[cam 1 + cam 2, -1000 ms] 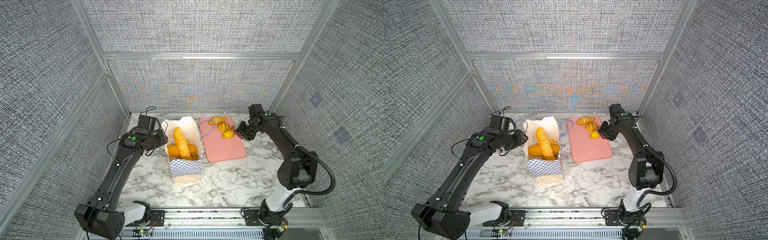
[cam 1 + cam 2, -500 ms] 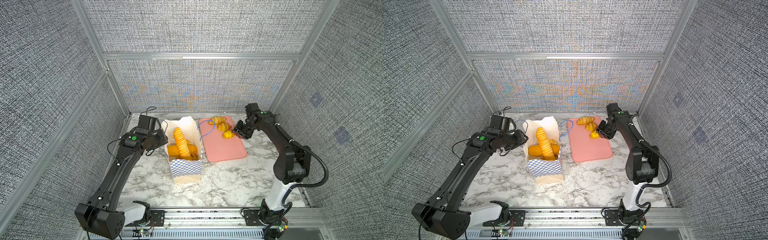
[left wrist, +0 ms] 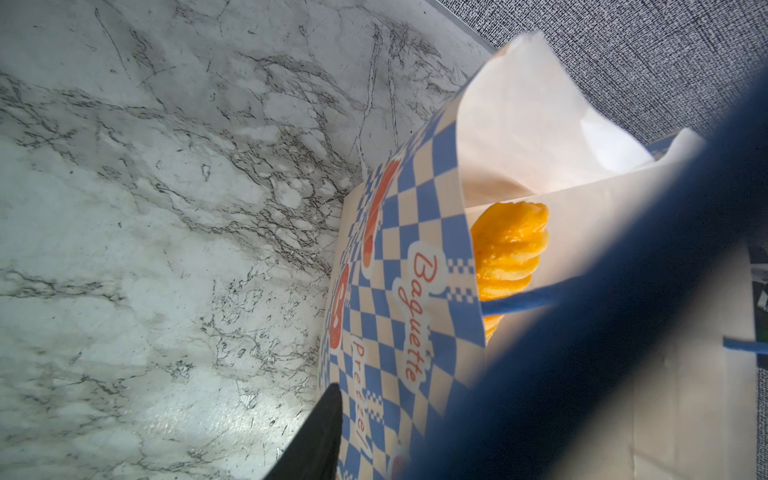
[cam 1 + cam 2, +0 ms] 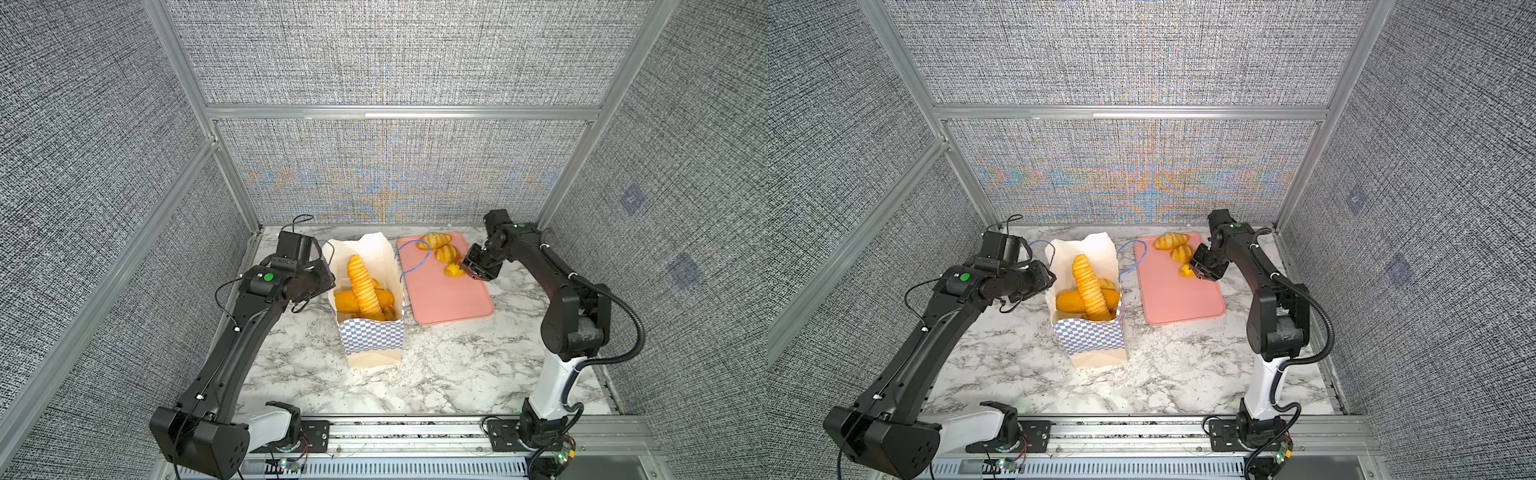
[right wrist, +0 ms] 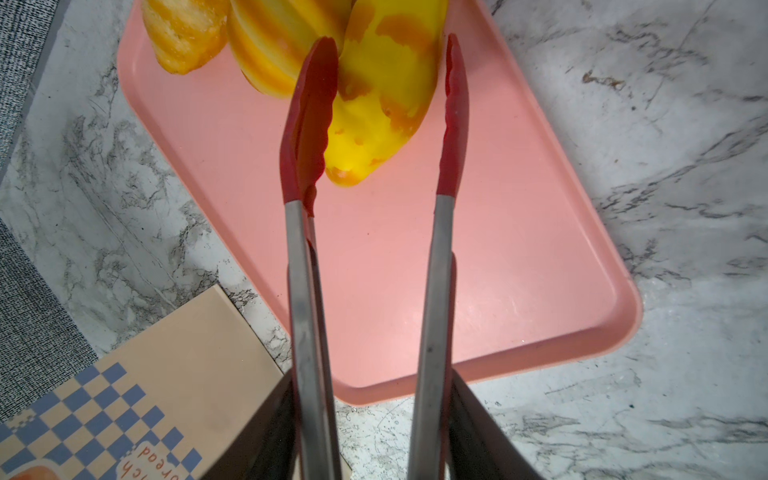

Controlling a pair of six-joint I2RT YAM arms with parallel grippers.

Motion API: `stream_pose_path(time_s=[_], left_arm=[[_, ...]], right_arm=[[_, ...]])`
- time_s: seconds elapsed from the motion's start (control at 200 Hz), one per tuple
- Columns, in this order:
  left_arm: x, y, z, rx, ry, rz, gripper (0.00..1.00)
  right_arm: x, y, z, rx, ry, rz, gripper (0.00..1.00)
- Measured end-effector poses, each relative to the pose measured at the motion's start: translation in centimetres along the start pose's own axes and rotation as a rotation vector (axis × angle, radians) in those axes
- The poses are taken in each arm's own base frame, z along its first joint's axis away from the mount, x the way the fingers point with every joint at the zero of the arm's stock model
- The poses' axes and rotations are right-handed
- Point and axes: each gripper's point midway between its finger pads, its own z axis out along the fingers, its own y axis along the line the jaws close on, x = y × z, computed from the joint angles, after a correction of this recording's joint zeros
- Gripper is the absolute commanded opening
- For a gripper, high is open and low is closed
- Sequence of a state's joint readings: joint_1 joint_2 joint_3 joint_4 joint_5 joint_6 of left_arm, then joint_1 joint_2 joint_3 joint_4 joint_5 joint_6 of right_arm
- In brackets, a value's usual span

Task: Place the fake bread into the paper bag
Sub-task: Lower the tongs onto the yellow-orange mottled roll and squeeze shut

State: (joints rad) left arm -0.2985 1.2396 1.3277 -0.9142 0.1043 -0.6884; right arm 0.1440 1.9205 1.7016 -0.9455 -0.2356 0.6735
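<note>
The bread up next is the little yellow roll (image 5: 382, 95). It's sitting on the far right part of the pink tray (image 4: 453, 305), right beside two ridged loaves (image 4: 448, 252) at the tray's far end. The rest of the bread, a long baguette (image 4: 363, 286) and a couple of loaves under it, is already lying in the paper bag (image 4: 370, 336), which is standing just left of the tray.

The red tongs (image 5: 301, 266) are straddling the roll. One tip looks like it's resting against it and the other is sitting just off it, so I'd say nothing is pinched yet. The right gripper (image 4: 478, 266) is clamping the tongs' steel arms, partly squeezed.

How I'd do this bit:
- Get the tips on the fat middle of the roll, not the tapered end. That glossy plastic is probably going to squirt out otherwise.
- Squeeze slowly. One tip is wedging in between the roll and the neighbouring loaf, so a fast close could flick that loaf.
- Lift straight up before swinging left. A blue cord handle (image 4: 420, 262) is drooping over the tray's left edge, which is asking for a snag.
- Drop it beside the baguette, not on top of it.

The left gripper (image 4: 322, 282) is parked at the bag's left wall by the rim. Only one finger (image 3: 320, 436) is showing, outside the checkered paper, so I can't tell if it's actually pinching the bag.
</note>
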Motion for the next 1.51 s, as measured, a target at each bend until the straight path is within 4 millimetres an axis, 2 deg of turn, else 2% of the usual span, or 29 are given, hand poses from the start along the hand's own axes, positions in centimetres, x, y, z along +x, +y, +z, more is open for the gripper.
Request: stream_pose_path(time_s=[0.145, 0.33, 0.69, 0.98, 1.155, 1.506], left_arm=[[0.0, 0.0, 0.0, -0.001, 0.001, -0.001, 0.45], [0.0, 0.1, -0.1, -0.002, -0.004, -0.001, 0.45], [-0.5, -0.2, -0.4, 0.003, -0.018, 0.001, 0.45], [-0.6, -0.3, -0.6, 0.004, -0.026, 0.002, 0.42], [-0.7, -0.3, -0.8, 0.004, -0.033, 0.003, 0.34], [-0.7, -0.4, -1.3, 0.012, -0.042, 0.003, 0.21]], right_arm=[[0.1, -0.1, 0.6, 0.006, 0.014, 0.002, 0.49], [0.2, -0.3, 0.2, 0.006, 0.002, -0.001, 0.43], [1.6, -0.7, -1.9, -0.016, -0.026, -0.004, 0.34], [2.9, -1.3, -3.6, -0.033, -0.046, -0.010, 0.33], [3.5, -1.0, -5.7, -0.062, -0.080, -0.031, 0.32], [3.8, 0.8, -12.1, -0.139, -0.184, -0.120, 0.31]])
